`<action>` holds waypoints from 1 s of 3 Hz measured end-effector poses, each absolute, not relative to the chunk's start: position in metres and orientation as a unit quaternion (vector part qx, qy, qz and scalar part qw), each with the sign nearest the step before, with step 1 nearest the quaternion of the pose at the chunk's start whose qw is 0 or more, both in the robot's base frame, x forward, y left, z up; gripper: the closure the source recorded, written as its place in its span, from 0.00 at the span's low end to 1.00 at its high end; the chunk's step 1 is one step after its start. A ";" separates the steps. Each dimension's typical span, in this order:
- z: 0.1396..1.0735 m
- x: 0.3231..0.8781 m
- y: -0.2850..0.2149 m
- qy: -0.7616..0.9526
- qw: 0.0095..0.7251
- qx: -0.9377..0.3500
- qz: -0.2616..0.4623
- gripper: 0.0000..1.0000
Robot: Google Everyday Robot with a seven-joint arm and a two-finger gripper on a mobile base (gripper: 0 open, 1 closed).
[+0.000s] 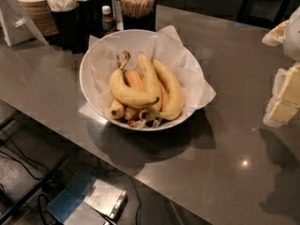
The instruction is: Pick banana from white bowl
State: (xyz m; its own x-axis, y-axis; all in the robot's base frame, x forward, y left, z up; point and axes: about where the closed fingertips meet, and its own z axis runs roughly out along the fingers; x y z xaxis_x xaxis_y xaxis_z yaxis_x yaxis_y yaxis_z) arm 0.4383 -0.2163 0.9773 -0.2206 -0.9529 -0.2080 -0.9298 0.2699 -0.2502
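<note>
Near the middle of the counter, inside the white bowl, lies a small heap of bananas. The one to go for is the top banana, which rests across the others with its stem pointing up toward the back rim and its dark tip toward the right. Under and beside it are several more, including a long curved one along the right side and a short one at the front left. Crinkled white paper lines the bowl and sticks out over the rim, most of all on the right.

The gripper is at the right edge of the view, pale and blocky, above the counter and well apart from the bowl. It is wide open. It holds nothing that can be seen.

The step in hand looks like the approach, with the grasp not yet begun. To do it well, the gripper should probably come in over the bowl from above, not from the side, since the deep wall and the raised paper stand in the way on the right. It would be best to close across the thick middle of the top banana, square to its length, and lift straight up so the neighbours are not dragged along.

Behind the bowl stand a dark cup of wooden sticks, a small bottle and more dark cups, near enough to the back rim to be worth avoiding.
</note>
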 end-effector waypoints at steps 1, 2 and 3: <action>0.977 0.438 -0.216 0.780 0.161 -0.603 -0.036 0.00; 0.979 0.436 -0.210 0.775 0.165 -0.609 -0.037 0.00; 0.975 0.427 -0.182 0.750 0.165 -0.640 -0.017 0.00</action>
